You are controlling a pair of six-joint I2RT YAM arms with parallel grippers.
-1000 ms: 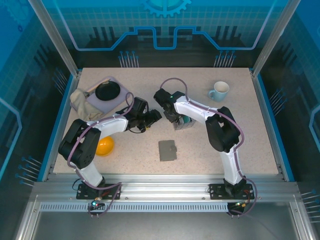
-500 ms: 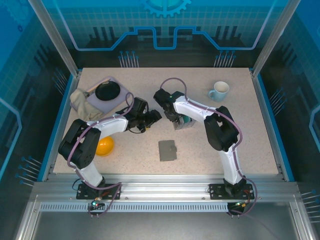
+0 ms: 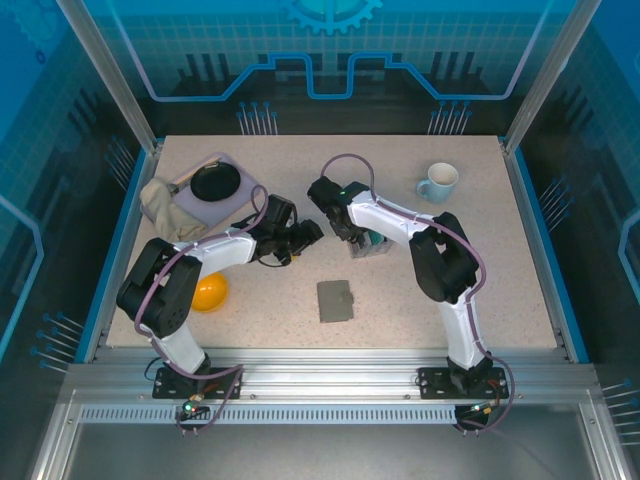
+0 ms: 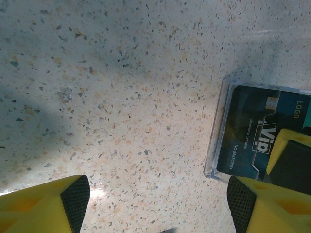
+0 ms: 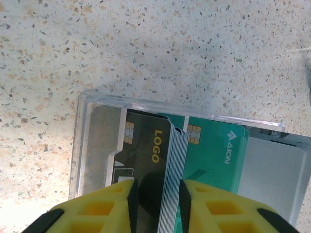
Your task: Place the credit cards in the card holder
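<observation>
Up close, the right wrist camera has the right gripper [image 5: 156, 194] with its jaws a narrow slit apart, straddling the edges of a stack of credit cards [image 5: 172, 160]. A dark gap sits beside the 9 o'clock pad, so I cannot tell whether they pinch the stack. The stack stands in a clear slotted box [image 5: 80, 145], with a dark card [image 5: 146, 145] marked LOGO leaning toward 9 o'clock and a teal card [image 5: 214, 155] toward 3 o'clock.

The left wrist camera shows what that one misses: the left gripper [image 4: 158, 204] has its jaws spread wide over bare speckled table [image 4: 121, 97], the box well off at its 3 o'clock.

From overhead the cards are mostly hidden under the right arm's wrist. That view alone has the card holder [image 3: 335, 300], lying flat and closed. It is at about 7 o'clock from the right gripper and 5 o'clock from the left gripper, apart from both. A mug [image 3: 438, 182] stands at the table's 1 o'clock.
</observation>
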